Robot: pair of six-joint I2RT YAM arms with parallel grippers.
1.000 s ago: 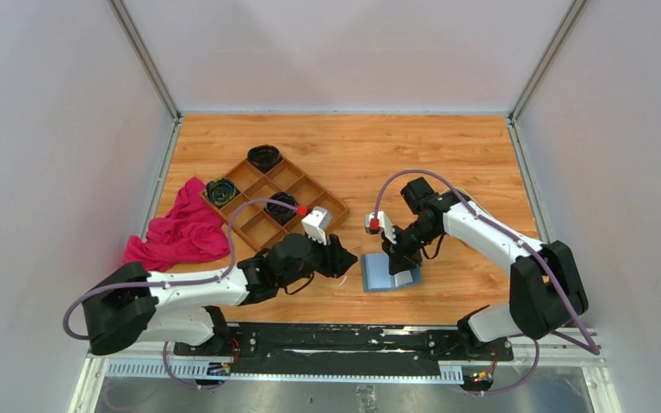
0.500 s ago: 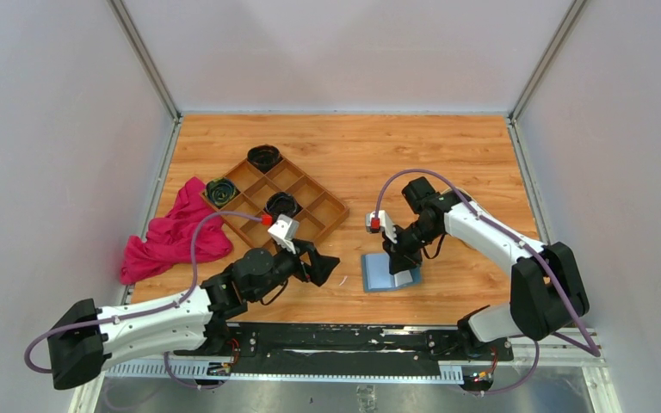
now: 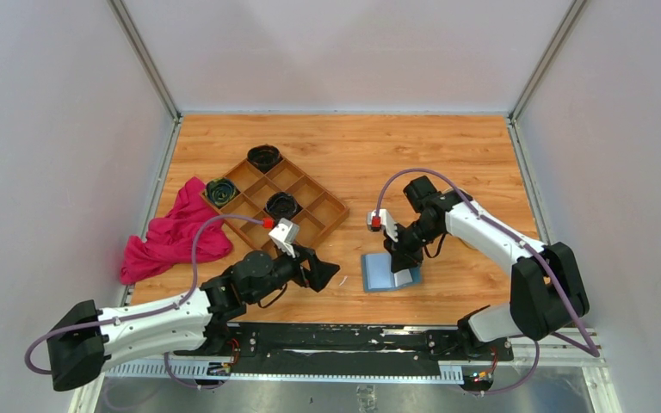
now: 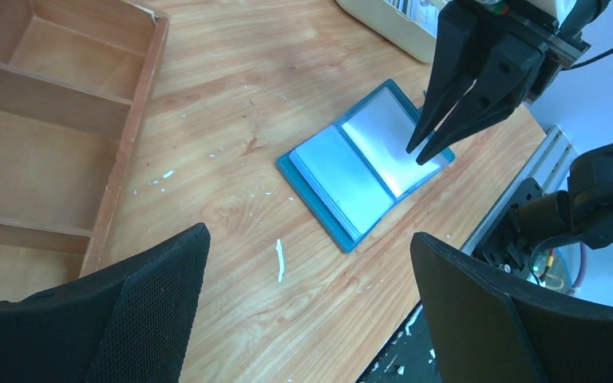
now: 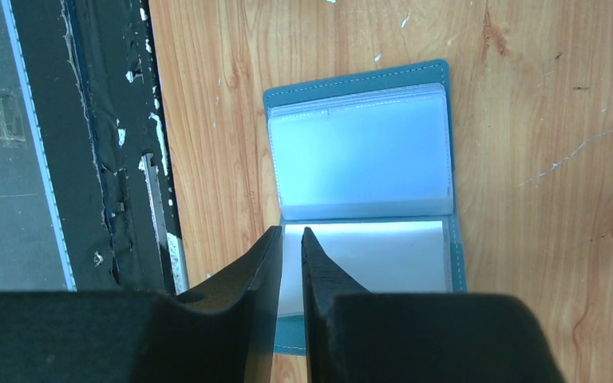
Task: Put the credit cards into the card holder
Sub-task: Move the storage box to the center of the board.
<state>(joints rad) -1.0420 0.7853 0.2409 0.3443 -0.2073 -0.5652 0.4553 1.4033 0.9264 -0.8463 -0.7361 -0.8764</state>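
In the wooden tray point(image 3: 288, 200), three dark coiled items point(image 3: 282, 205)

Wooden table point(image 3: 473, 146), open card holder point(image 3: 390, 274), brown compartment tray point(image 3: 275, 203), pink cloth point(image 3: 176, 234)

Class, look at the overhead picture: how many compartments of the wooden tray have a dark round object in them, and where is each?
3. In the wooden tray: one dark round object at the far corner, one at the left corner beside the pink cloth, one near the middle. The left arm may hide others.
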